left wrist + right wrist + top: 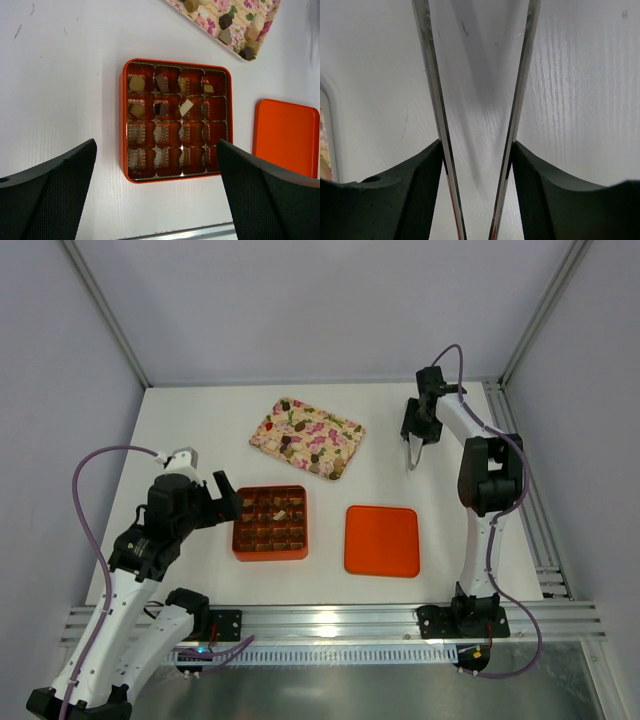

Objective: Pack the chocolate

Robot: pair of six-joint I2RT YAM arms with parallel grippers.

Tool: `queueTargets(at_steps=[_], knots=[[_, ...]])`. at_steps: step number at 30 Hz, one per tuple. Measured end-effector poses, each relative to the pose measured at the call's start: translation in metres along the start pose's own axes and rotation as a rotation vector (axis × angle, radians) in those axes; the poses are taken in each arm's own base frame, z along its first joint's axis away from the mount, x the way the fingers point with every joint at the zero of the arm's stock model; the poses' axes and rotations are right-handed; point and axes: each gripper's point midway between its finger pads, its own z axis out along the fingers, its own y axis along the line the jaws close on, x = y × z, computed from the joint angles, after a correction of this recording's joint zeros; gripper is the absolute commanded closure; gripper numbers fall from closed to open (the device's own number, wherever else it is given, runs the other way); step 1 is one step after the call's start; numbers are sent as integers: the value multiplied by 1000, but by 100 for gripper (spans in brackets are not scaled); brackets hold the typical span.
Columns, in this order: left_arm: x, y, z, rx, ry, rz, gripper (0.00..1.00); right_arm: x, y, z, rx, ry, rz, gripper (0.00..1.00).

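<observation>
The jaws of the left gripper point(228, 498) stand wide apart and there is nothing between them. This gripper hangs near the left side of the orange grid box point(121, 120), and in its wrist view the whole box shows between the two fingers, with neither finger touching it. The jaws of the right gripper point(414, 438) press on a pair of metal tweezers point(432, 100). The two blades are pinched at the fingers and are open toward their far tips over the white table point(200, 420). This gripper is well to the right of the box and farther back. Part of the chocolate point(186, 106) is already in the box: seven pieces, one to a cell, all in the two rows on the far side of the box. The other cells show only their paper liners. More pieces, dark brown and tan, lie on the floral tray point(200, 20), which rests just behind the box and is turned at an angle to it. The orange lid point(381, 540) lies flat just to the right of the box, not touching it.
</observation>
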Motion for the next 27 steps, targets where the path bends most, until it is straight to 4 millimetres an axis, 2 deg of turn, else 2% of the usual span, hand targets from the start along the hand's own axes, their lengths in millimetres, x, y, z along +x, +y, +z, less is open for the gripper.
queueTargets(at_steps=[3,8,11,19,23,27], knots=[[0,0,0,0,0,0,0,1,-2,12,21,28,-16,36],[0,-1,0,3,1,0,0,15,-12,27,61,89,-42,28],[0,-1,0,4,2,0,0,21,-16,29,75,115,-49,22],[0,-1,0,5,2,0,0,22,-19,29,74,125,-55,9],[0,-1,0,5,2,0,0,14,-19,19,63,101,-48,7],[0,-1,-1,6,0,0,0,-7,-17,-17,36,25,-28,10]])
